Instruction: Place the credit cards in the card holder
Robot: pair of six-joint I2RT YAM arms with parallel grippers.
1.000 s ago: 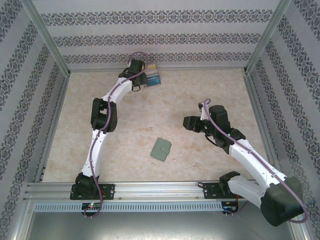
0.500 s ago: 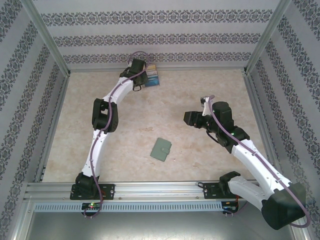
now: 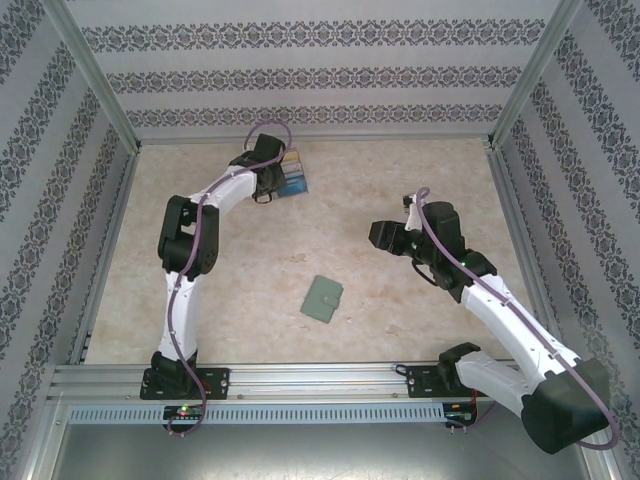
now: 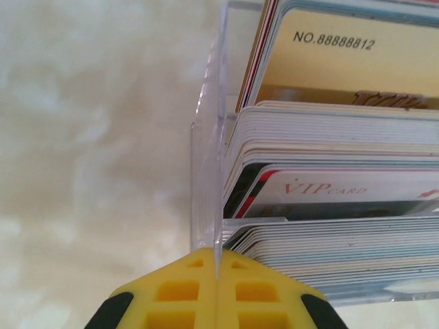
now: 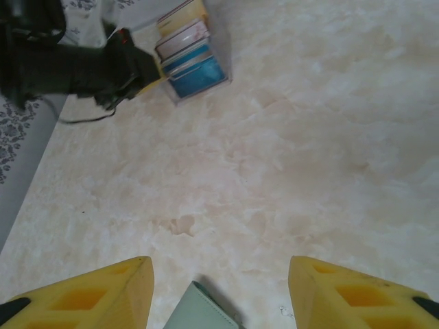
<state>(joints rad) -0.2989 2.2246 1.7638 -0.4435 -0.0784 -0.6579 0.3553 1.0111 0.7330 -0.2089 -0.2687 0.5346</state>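
Note:
The credit cards (image 4: 329,199) stand packed in rows in a clear plastic rack (image 4: 206,171) at the back of the table. My left gripper (image 4: 217,264) is shut on the rack's thin side wall, its yellow fingers (image 4: 171,295) pinching the clear edge. From above, the left gripper (image 3: 270,183) sits at the left side of the cards (image 3: 293,172). The card holder (image 3: 323,299), a closed sage-green wallet, lies flat near the table's middle front. My right gripper (image 3: 380,237) hovers open to the wallet's right rear; the card holder's corner (image 5: 199,312) shows just below its fingers (image 5: 219,264).
Patterned walls and metal frame posts (image 3: 505,110) ring the marble-look table (image 3: 420,180). The front rail (image 3: 320,375) carries both arm bases. Bare tabletop stretches between the rack and the wallet.
My left gripper has shut on the rack's wall and pulled the rack a little toward the left and front. The right gripper drifted slightly, still open.

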